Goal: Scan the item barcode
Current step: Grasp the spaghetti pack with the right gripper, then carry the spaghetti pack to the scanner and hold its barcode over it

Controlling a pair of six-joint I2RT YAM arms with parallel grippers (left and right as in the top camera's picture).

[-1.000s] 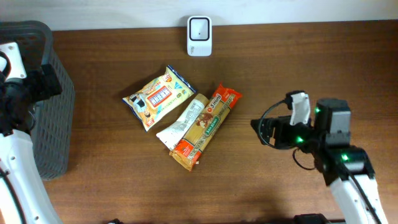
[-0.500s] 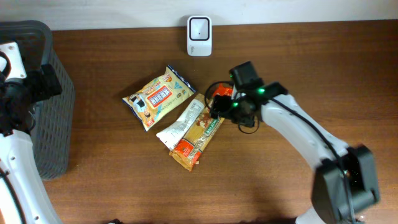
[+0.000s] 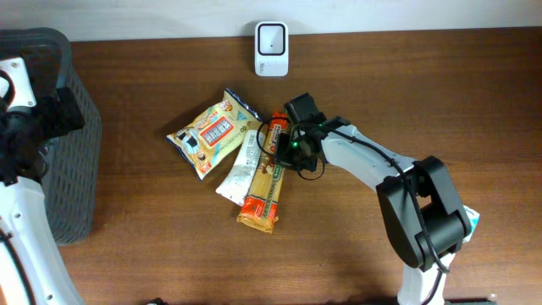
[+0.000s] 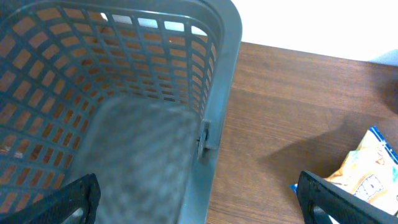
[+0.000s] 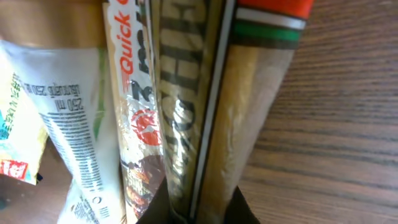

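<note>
Clearly the right pincer (image 3: 286, 146) is clenched near the middle of the orange spaghetti packet (image 3: 262, 188) (the wrist view shows the wrapper pinched between its dark fingertips (image 5: 242, 211)). The packet lies mid-bench, touching the white pouch (image 3: 240, 165) on its left, with the yellow snack bag (image 3: 212, 134) further left. Because the hold is near the middle of a long, glossy packet, a lift may let the near end sag and swing, drag the pouch along, or slip free. Where the barcode sits cannot be told, so it may face away from the scanner (image 3: 272, 38) at the far edge. The left pincer (image 4: 199, 199) hangs released over the basket (image 4: 217, 74), far left.
</note>
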